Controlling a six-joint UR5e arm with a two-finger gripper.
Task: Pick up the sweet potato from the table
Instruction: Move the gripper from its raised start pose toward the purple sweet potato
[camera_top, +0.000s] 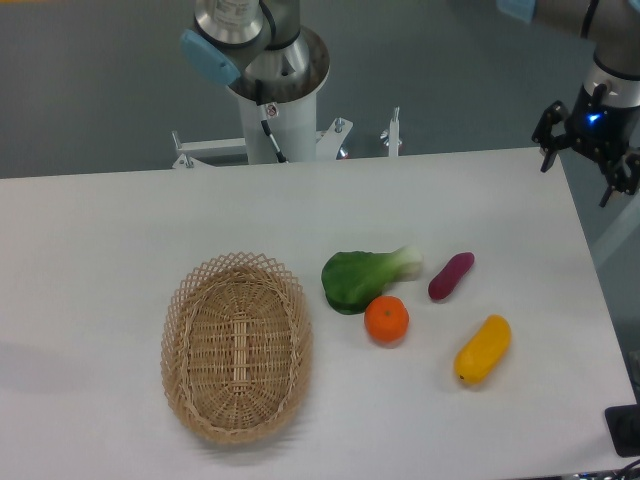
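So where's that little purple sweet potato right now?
The sweet potato lies on the white table, right of centre in the camera view, just right of the leafy green vegetable and above the yellow fruit.

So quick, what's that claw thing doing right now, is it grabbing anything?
Gripper: open, holding nothing, up by the table's far right corner, well away from the sweet potato.

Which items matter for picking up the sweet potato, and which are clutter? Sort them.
Job:
sweet potato
table
end effector, open, off the table's far right corner

Clutter:
wicker basket
bok choy
orange
yellow fruit
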